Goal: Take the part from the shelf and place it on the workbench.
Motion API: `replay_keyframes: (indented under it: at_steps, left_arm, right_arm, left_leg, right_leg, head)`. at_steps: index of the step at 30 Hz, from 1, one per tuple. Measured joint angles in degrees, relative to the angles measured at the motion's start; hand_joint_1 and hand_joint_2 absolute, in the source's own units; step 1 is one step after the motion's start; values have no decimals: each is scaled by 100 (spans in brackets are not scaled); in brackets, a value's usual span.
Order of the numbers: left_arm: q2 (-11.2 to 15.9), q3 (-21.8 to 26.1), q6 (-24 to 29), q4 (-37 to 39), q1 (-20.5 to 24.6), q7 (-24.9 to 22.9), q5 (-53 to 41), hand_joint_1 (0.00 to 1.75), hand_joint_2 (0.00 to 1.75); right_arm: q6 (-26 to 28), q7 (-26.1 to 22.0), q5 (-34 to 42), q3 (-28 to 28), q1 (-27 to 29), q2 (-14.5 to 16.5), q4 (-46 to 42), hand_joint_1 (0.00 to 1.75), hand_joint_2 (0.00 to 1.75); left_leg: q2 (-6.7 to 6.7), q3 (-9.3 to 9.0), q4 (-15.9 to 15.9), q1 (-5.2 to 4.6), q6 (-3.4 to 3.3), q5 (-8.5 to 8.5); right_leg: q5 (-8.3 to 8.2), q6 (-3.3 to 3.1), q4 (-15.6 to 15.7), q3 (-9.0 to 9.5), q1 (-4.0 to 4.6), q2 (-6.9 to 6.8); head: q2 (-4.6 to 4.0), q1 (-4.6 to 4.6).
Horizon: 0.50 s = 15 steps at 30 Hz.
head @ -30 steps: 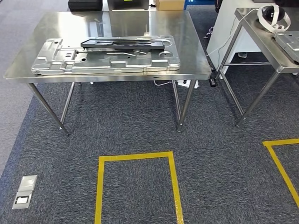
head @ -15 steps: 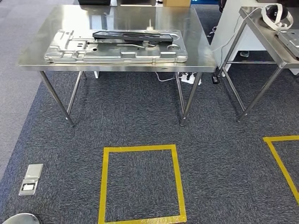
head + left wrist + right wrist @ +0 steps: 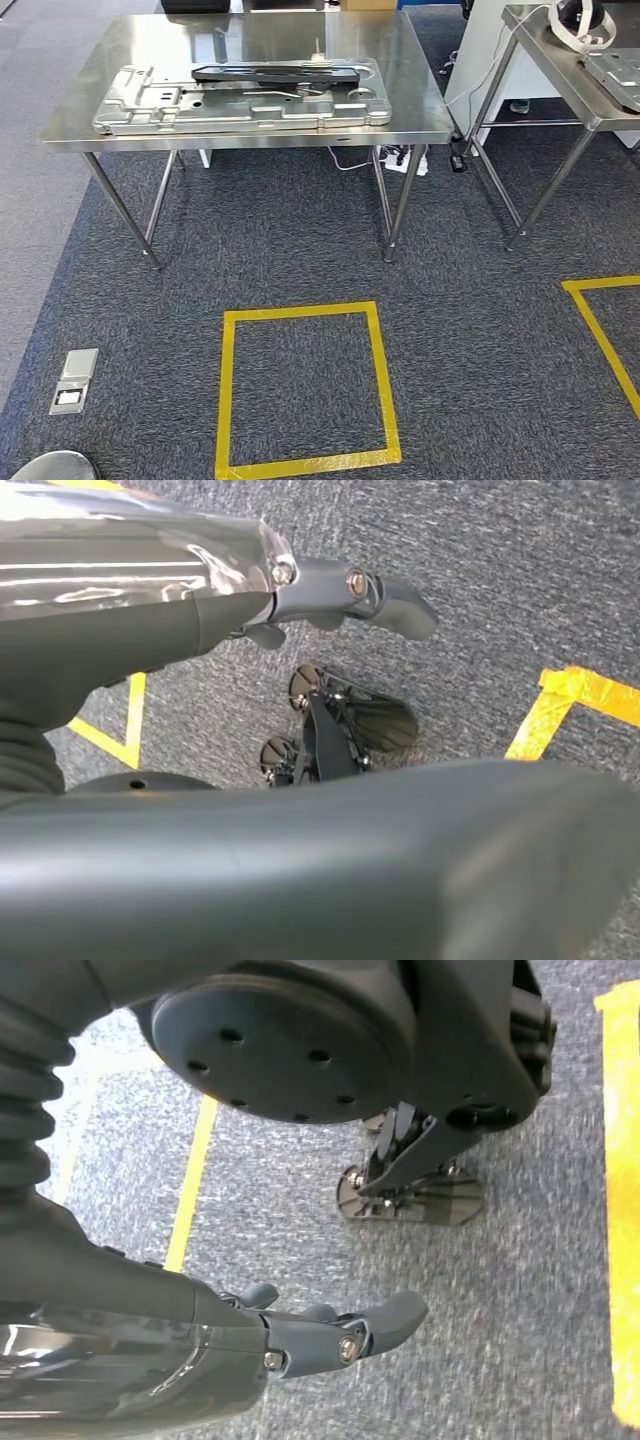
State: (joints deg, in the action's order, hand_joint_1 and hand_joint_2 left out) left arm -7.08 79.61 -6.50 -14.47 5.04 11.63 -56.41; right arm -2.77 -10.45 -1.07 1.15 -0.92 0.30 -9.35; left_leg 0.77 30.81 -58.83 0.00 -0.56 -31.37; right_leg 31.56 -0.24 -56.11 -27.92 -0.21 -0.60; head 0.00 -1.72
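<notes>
Part, a large stamped metal panel, lies flat on the steel table ahead. Both hands hang over carpet, left hand and right hand empty, fingers extended. Placement looks done.

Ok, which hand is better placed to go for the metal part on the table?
Left, marginally. Both the left hand and right hand hang empty over the carpet, far short of the table; the metal part lies left of centre in the head view.
</notes>
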Motion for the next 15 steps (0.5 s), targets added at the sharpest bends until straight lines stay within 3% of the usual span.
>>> replay_keyframes:
  at_steps: [2, 4, 5, 6, 7, 9, 10, 12, 15]
  left_arm:
    - [0, 3, -1, 0, -4, 2, 0, 0, 175]
    - [0, 4, -5, 0, -14, 2, 0, 0, 175]
    - [0, 5, -9, 0, -21, 3, 0, 0, 175]
    - [0, 5, -14, 0, -29, 3, -1, 0, 175]
    - [0, 5, -20, 0, -34, 5, -1, 0, 175]
    - [1, 5, -34, 0, -34, 8, -4, 0, 175]
    - [1, 5, -46, 0, -30, 8, -5, 0, 175]
    - [2, 4, -64, 0, -27, -1, -8, 0, 175]
    - [0, 3, -74, -1, -46, -23, -8, 0, 175]
  right_arm:
    - [-5, 0, 0, -1, -2, 1, 0, 0, 175]
    - [-14, 0, 1, -2, 2, 2, 0, 0, 175]
    - [-19, 0, 2, -2, 4, 3, 0, 0, 175]
    - [-23, 0, 5, -3, 6, 3, 0, 0, 175]
    - [-27, 0, 8, -4, 6, 3, 0, 0, 175]
    - [-34, 0, 11, -5, 0, 4, 0, 0, 175]
    - [-42, 0, 11, -6, -4, 5, 0, 0, 175]
    - [-65, 0, 11, -9, -11, 8, 0, 0, 175]
    - [-93, 0, 9, -17, -12, 8, 0, 0, 175]
  left_leg:
    - [-17, 199, -491, 16, 54, -355]
    - [-25, 499, -1263, 32, 97, -730]
    - [-26, 572, -1497, 37, 111, -792]
    - [-27, 535, -1497, 40, 115, -732]
    - [-27, 390, -1260, 44, 111, -571]
    - [-27, -24, -477, 39, 74, -202]
    - [-27, -174, -155, 31, 45, -97]
    - [-28, -261, 103, 9, -13, -63]
    - [-20, -218, 144, 26, -113, -5]
  right_leg:
    - [-49, -51, 19, -45, -19, -24]
    - [-77, -68, 8, -98, -16, -31]
    - [-87, -67, 0, -116, -15, -33]
    - [-92, -65, -11, -127, -14, -33]
    - [-92, -61, -24, -130, -14, -31]
    - [-85, -44, -60, -138, -9, -29]
    - [-84, -22, -83, -154, 0, -26]
    - [-99, 40, -112, -203, 14, -24]
    - [-48, 136, -180, -254, 5, -10]
  head:
    - [0, -3]
    - [0, -5]
    - [0, -5]
    - [0, -5]
    - [0, -5]
    - [0, -5]
    - [0, -4]
    - [0, -3]
    - [0, -2]
